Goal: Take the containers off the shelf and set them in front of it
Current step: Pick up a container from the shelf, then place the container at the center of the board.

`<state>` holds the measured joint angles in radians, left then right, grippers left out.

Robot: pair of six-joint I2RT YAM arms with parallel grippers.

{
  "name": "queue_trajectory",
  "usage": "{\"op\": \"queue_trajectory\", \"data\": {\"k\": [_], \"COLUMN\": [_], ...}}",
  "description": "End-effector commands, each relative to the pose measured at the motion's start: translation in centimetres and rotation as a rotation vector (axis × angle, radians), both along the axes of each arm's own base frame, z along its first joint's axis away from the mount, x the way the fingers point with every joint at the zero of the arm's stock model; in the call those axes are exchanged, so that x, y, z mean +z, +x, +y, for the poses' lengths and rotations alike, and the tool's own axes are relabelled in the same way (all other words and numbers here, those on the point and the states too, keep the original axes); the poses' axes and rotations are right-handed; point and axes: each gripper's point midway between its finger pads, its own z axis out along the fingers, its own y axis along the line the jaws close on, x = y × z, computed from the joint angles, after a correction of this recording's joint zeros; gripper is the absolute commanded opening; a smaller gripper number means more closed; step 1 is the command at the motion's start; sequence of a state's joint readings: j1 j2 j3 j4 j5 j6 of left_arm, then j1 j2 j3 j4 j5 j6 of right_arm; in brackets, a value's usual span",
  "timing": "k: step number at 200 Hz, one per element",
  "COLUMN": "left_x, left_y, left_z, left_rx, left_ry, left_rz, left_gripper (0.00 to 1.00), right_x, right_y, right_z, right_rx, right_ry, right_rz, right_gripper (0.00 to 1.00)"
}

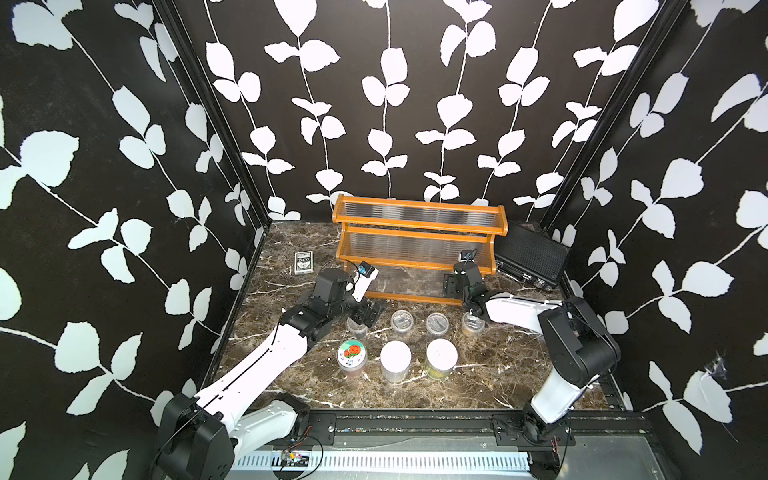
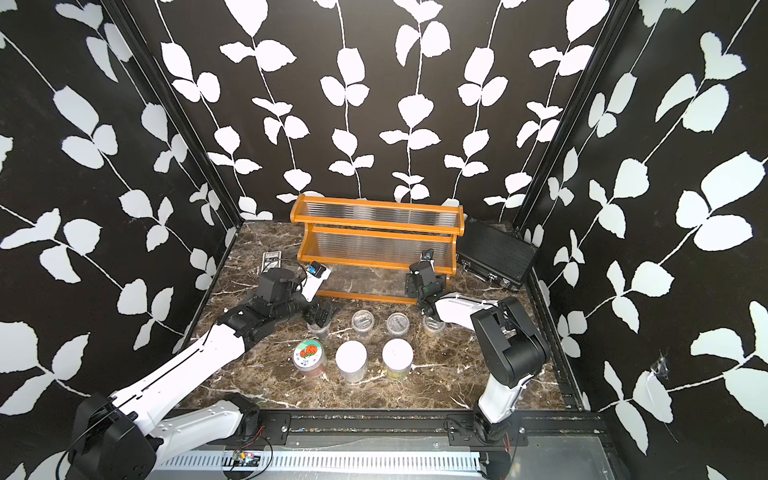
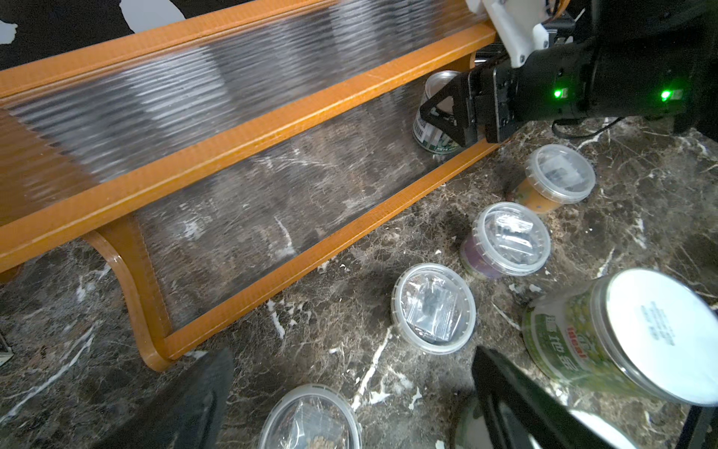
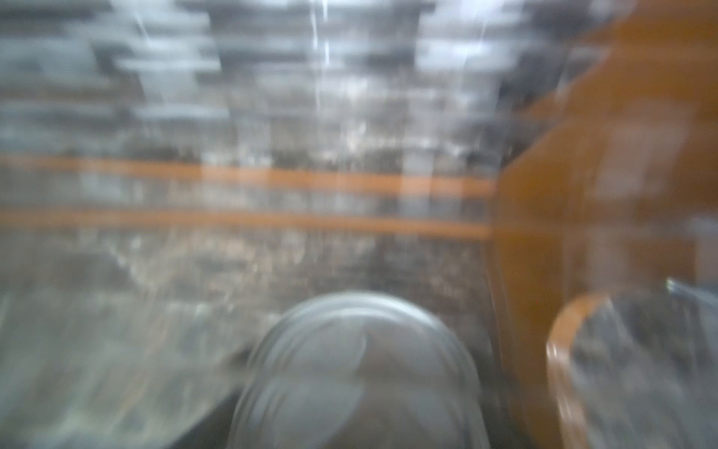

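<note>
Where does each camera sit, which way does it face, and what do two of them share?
Both top views: high at the near edge, looking down toward the back wall at the shelf and cups; the left gripper and right gripper show.
Left wrist: rides behind the left gripper, facing along the shelf front toward the tin; its own fingers and the right gripper show.
Right wrist: rides behind the right gripper, blurred, close over the tin inside the shelf; no robot part clear.
Shared: both wrist views show the tin.
</note>
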<state>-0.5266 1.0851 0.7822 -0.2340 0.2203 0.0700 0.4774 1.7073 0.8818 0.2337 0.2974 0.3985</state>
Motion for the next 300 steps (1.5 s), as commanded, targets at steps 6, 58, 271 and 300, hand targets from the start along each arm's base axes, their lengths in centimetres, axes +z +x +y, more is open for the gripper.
{"op": "queue_trajectory", "data": {"k": [6,58,271,300], "left_x": [0.2,0.2,0.4,0.3], "left_y": [-0.2,-0.1,0.0,-0.5], "left_z": [0.2,0.0,-0.9,-0.9], "left_rx": [0.006,-0.004,-0.024,-0.031], "left_ry": [-0.015,-0.013,-0.055,-0.062], "left_rz": [-0.009,-0.003,0.021,0.036], "left_gripper": [0.99,0.99,0.99,0.99], "right_x": [3.1,4.0,5.4,3.2], "right_y": [-0.5,-4.9,-23.5,-23.6], "right_z": [0.4,1.5,-5.1,-3.9], "right_rx": [0.055,0.236,0.209,0.256], "right_ry": [0.025,0.054,-0.082,-0.075], "right_rz": [-0.051,0.011,0.095,0.09], "right_gripper": [0.73,0.7,0.67,0.68]}}
